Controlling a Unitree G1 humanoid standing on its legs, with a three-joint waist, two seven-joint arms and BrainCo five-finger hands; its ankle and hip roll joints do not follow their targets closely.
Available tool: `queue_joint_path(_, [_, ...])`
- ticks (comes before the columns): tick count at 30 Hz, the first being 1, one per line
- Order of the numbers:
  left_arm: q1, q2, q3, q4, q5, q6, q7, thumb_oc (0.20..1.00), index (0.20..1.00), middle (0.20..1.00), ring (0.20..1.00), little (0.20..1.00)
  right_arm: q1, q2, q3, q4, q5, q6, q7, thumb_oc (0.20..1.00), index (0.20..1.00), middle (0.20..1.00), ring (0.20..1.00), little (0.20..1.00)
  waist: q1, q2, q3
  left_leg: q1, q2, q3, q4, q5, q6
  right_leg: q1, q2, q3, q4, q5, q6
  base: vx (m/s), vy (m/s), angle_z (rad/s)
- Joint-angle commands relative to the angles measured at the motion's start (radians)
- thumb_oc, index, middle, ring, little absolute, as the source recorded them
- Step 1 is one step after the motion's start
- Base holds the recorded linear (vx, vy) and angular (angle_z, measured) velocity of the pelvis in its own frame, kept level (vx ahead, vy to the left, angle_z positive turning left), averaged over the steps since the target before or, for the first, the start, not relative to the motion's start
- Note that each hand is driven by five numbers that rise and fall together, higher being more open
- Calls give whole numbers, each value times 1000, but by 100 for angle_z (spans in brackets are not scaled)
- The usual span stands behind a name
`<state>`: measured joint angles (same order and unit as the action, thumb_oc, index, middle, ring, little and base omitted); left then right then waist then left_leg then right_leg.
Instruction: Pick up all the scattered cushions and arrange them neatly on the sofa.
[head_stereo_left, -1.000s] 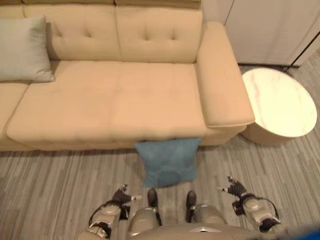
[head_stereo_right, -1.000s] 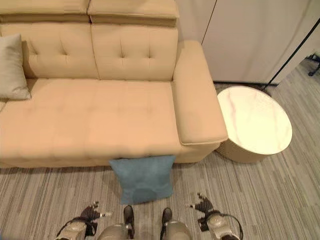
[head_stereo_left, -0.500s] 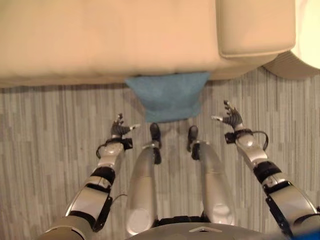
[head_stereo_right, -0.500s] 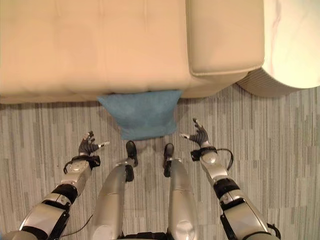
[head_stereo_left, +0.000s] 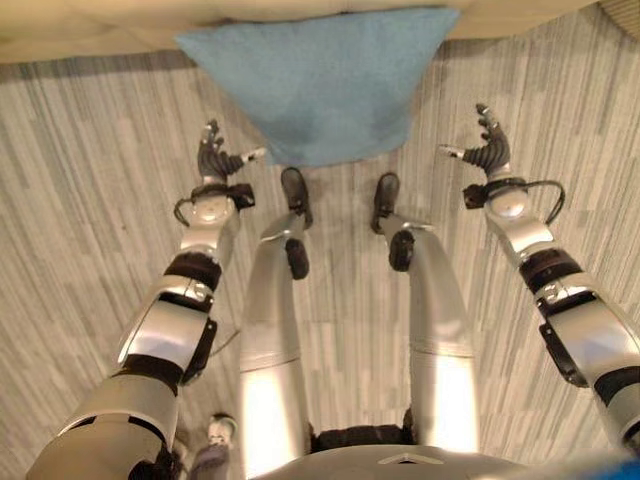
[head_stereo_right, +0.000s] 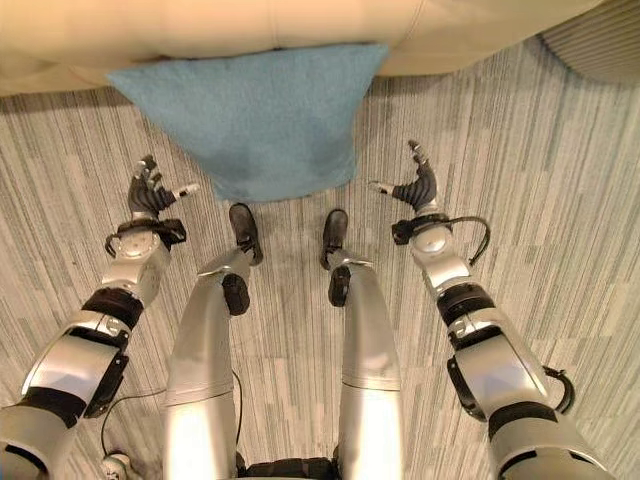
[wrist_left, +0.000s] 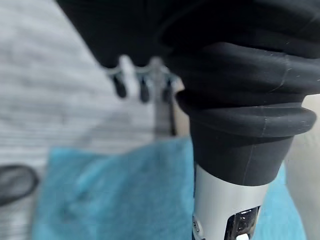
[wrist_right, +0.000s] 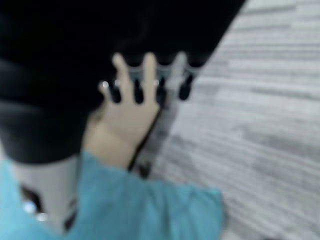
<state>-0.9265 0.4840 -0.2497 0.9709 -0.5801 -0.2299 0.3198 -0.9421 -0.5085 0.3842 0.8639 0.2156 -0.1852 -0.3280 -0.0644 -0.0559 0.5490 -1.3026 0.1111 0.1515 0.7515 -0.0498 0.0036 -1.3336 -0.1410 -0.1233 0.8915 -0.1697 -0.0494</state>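
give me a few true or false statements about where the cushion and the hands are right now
1. The blue cushion lies on the floor against the sofa. True.
2. The left hand is curled round the cushion. False: it is open and apart from the cushion, off to one side.
3. The right hand is open, holding nothing. True.
4. The cushion sits on the sofa seat. False: it is on the striped floor at the sofa's front.

left hand | right hand | both reached forward, flanking blue cushion
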Motion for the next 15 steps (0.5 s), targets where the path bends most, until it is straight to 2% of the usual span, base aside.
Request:
queue_joint_path(1, [66,34,-16,1,-34,-38,23,1000,1000,1000,1000,1000,52,-22,11,-4,33,-26,-21,1000,1000,1000,1000,1000,-2,15,-117,-19,12,-28,-9,-14,-50,-23,-6,81,-132,130,138,48,8,-2])
queue_joint_path(6, [-3,67,-33,14,-49,-33,33,1000,1000,1000,1000,1000,-27,-43,27,28,69,-27,-18,1000,1000,1000,1000,1000,-4,19,-108,-74,7,-30,25,-27,-42,-81,-8,90,-94,120,136,39,4,0])
queue_joint_path(9, [-71,98,-70,37,-55,-23,39,1000,1000,1000,1000,1000,-135,-74,87,53,69,-17,-16,1000,1000,1000,1000,1000,-2,18,-94,-124,7,-27,59,-41,-34,-136,-4,98,-70,116,134,30,10,-1])
queue_joint_path(15, [-132,88,-108,35,-60,-17,48,1000,1000,1000,1000,1000,-196,-68,108,77,92,-14,-18,1000,1000,1000,1000,1000,-3,21,-83,-171,-4,-23,93,-48,-28,-181,4,104,-42,112,129,0,0,0])
